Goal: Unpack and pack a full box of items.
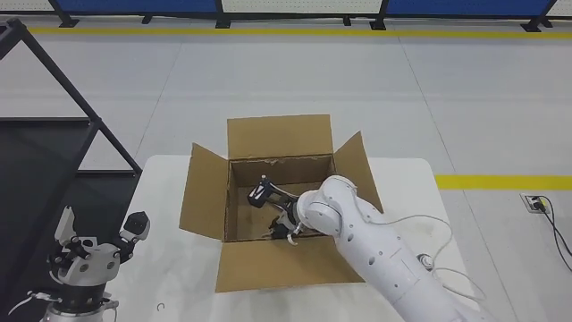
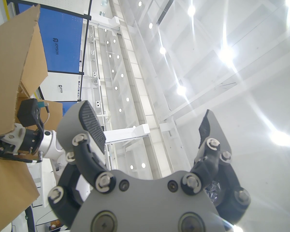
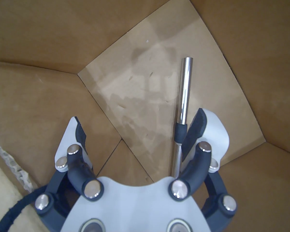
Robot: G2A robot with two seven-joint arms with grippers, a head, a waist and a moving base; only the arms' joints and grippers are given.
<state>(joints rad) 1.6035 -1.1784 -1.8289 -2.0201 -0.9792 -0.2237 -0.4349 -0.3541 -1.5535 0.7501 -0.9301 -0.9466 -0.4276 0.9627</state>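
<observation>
Box [image 1: 279, 136]: on the tabletop [image 1: 170, 268], flaps open.
Metal rod [image 3: 185, 90]: lying on the box floor.
Right gripper [image 3: 139, 119]: inside the box, jaws open, rod beside 1 jaw.
Left gripper [image 2: 147, 112]: jaws open, empty.

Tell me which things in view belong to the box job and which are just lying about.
Part of the job:
cardboard box
metal rod on the box floor
right gripper, open inside the box
left gripper, open

Just lying about:
black rack beside the table
floor socket
</observation>
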